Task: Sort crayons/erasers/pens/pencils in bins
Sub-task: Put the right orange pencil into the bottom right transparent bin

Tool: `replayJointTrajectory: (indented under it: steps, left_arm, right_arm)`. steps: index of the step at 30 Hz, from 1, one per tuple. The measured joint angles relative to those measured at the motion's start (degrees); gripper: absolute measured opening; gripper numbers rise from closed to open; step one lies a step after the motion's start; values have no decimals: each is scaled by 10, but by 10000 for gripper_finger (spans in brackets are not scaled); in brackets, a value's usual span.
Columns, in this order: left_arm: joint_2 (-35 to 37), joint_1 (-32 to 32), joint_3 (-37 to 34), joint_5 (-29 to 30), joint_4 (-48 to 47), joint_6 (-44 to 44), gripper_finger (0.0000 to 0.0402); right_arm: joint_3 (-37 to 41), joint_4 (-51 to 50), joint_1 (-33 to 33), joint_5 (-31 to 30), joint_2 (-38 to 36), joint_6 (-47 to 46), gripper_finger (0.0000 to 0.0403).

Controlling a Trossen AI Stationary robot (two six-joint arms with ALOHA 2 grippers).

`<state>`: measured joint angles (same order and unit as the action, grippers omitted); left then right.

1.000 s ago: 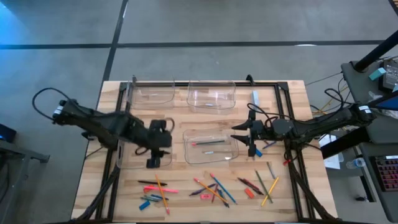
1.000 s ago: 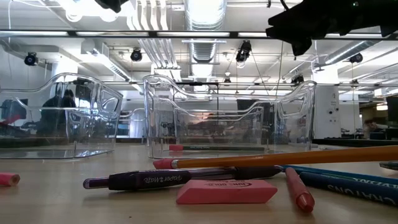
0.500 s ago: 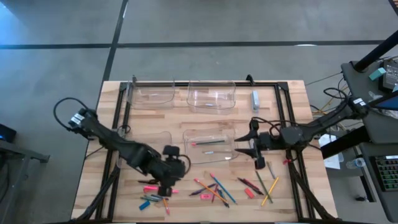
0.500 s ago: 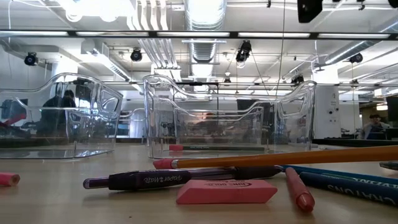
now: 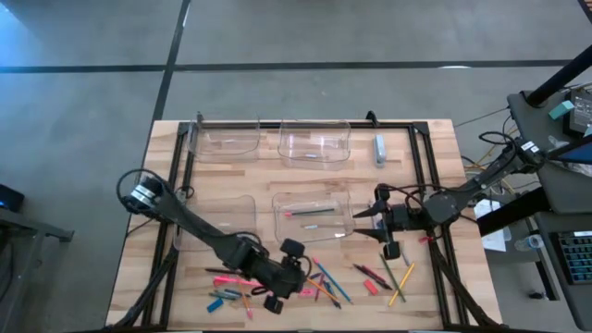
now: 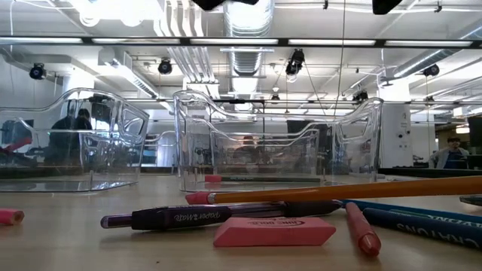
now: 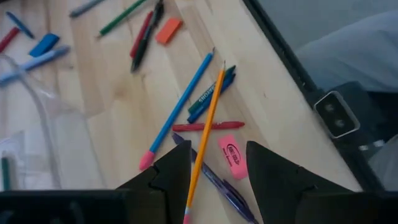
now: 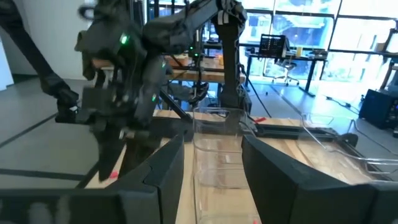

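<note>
Tabletop: orange pencil (image 7: pixel 205 134) between left jaws

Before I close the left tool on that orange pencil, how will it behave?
Probably stiff and light: the orange pencil is long and thin. It lies across a red stick and a purple pen, so it may rock or roll if nudged. The left tool hangs open above it.

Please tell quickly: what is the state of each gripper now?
Left gripper: open, empty, above the orange pencil.
Right gripper: open, empty.
</note>
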<state>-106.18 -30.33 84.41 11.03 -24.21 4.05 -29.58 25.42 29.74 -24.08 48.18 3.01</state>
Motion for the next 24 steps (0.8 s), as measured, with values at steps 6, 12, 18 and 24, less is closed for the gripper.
replayJointTrajectory:
  steps: [6, 12, 18, 24]
  left_arm:
    - [-38, 5, -1, 0, 26, -1, 138]
    - [-76, 18, -4, -3, 48, -4, 138]
    - [-103, 34, -5, -23, 60, -19, 138]
    - [-118, 44, -9, -32, 60, -19, 138]
  right_arm:
    - [0, 2, 0, 0, 0, 2, 153]
    - [0, 2, 0, 0, 0, 11, 153]
    - [0, 0, 0, 0, 0, 10, 153]
    - [0, -4, 0, 0, 0, 7, 153]
